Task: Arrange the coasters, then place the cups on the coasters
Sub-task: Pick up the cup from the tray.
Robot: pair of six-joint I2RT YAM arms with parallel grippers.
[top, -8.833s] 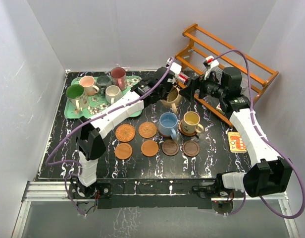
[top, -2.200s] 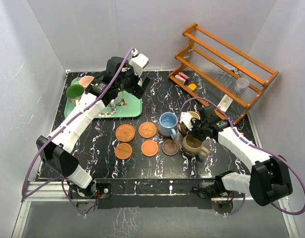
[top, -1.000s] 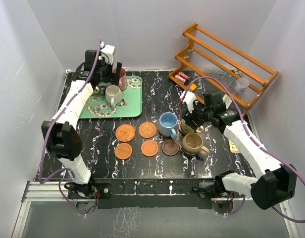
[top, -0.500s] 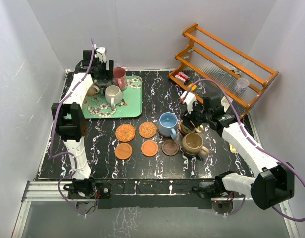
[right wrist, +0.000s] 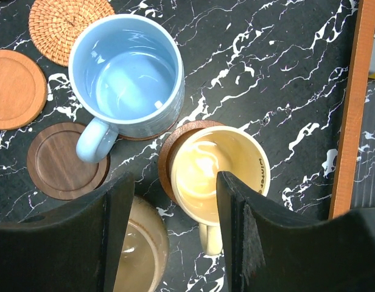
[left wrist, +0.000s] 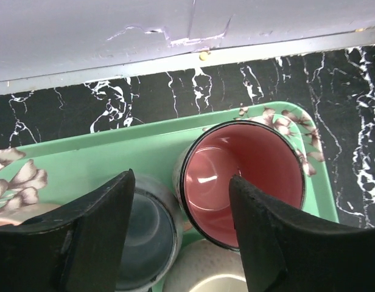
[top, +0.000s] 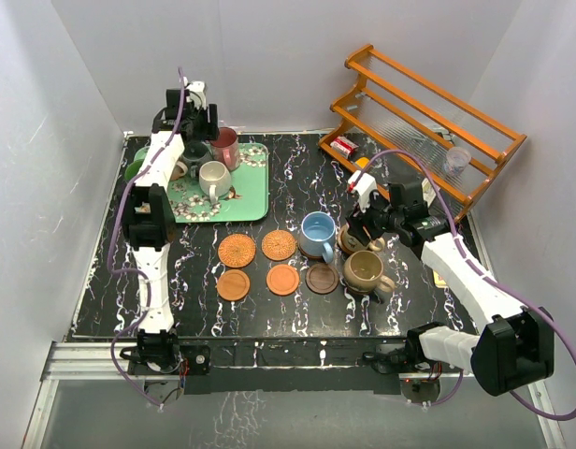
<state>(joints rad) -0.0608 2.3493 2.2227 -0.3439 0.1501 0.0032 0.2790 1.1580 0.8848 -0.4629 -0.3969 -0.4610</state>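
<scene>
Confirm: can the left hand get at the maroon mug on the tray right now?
Probably yes: the left hand hovers open right above the maroon mug, straddling its rim. The grey-teal mug beside it crowds that side, so clearance looks tight.

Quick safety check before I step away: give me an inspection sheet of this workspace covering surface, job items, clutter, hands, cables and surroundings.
Surface: black white-veined tabletop; no spills seen.
Job's things: light blue ceramic mug and yellow-cream ceramic mug stand on brown wooden coasters, tan ceramic mug beside them; five more round coasters bare; remaining mugs on the green floral tray.
Clutter: small red box by the rack.
Hands: left hand open, straddling the maroon pink-lined mug's rim; right hand open over the yellow-cream mug.
Cables: purple cables follow both arms.
Surroundings: orange wooden rack holding a small clear glass cup; white walls.
</scene>
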